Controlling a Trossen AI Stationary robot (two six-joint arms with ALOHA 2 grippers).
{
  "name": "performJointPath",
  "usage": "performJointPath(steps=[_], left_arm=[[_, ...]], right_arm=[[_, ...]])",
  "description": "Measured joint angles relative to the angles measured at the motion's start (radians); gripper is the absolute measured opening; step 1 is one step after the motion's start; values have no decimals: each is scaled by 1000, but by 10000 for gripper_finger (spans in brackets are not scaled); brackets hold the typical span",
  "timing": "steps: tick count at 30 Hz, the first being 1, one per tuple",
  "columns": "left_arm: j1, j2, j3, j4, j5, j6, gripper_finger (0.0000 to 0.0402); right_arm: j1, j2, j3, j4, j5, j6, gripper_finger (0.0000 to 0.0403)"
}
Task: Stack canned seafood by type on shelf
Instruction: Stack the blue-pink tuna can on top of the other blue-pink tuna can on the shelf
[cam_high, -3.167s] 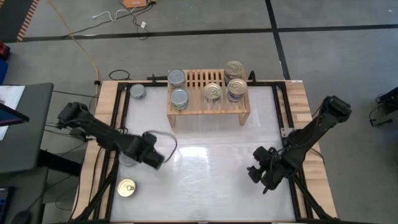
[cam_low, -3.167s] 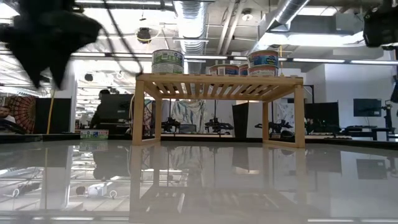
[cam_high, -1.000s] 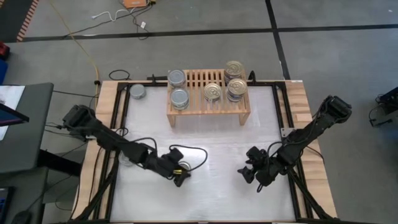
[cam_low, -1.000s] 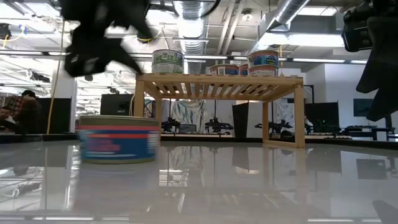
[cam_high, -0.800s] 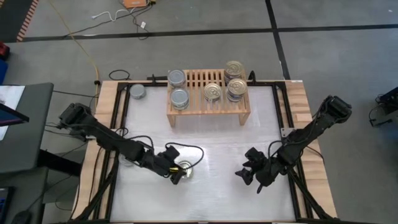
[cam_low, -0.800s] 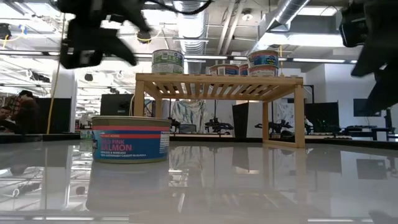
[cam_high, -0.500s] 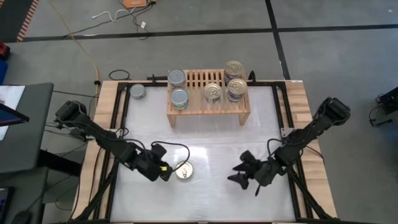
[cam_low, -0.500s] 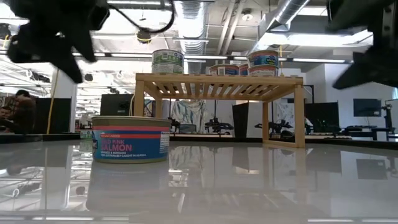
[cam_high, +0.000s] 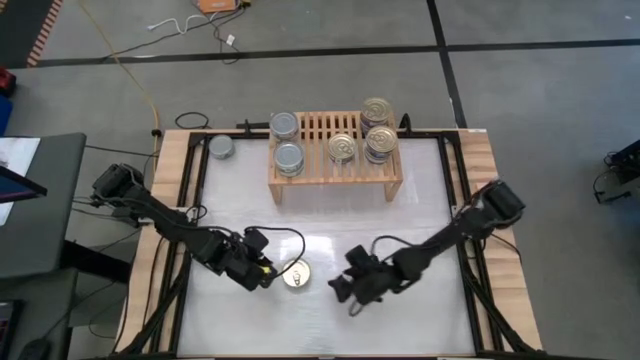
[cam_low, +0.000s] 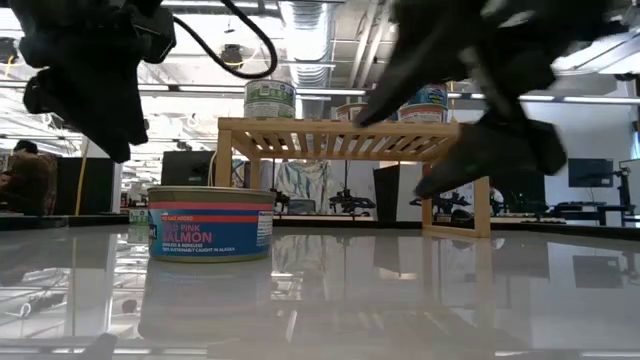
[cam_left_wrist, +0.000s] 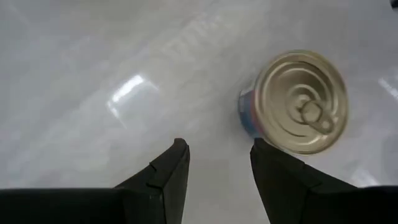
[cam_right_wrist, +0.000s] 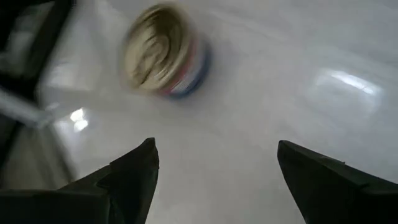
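A gold-topped canned seafood tin (cam_high: 294, 275) with a red, white and blue label (cam_low: 210, 222) stands by its base on the white table, near the front. My left gripper (cam_high: 264, 277) is open just left of it and touches nothing; the tin (cam_left_wrist: 301, 102) lies beyond its right finger. My right gripper (cam_high: 342, 291) is open to the tin's right, pointing at the tin (cam_right_wrist: 165, 50), still apart from it. The shelf (cam_high: 335, 178) at the far side carries two silver-topped stacks (cam_high: 287, 141) on its left and gold-topped tins (cam_high: 377, 140) on its right.
One silver-topped tin (cam_high: 221, 147) stands alone on the table left of the shelf, by the far left corner. Wooden planks (cam_high: 170, 200) run along the table's left and right sides. Bare white table lies between the shelf and both grippers.
My left gripper has left the gold-topped tin standing on the table and drawn back toward the left edge. The tin moved a good way to the right, then stood still. My right gripper has swept from the right toward the tin, stretching its arm out low over the table.
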Motion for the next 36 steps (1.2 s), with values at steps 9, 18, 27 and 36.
performJointPath(steps=[9,18,27,36], left_arm=[[55,-41,-129,172,67,172,156],[64,-111,-279,459,83,172,153],[63,-112,-279,459,102,146,153],[63,-112,-279,459,102,120,153]], right_arm=[[-87,143,232,-99,-5,80,347],[-131,260,313,9,-59,116,347],[-142,288,332,2,-80,154,312],[-142,288,332,-22,-78,142,231]])
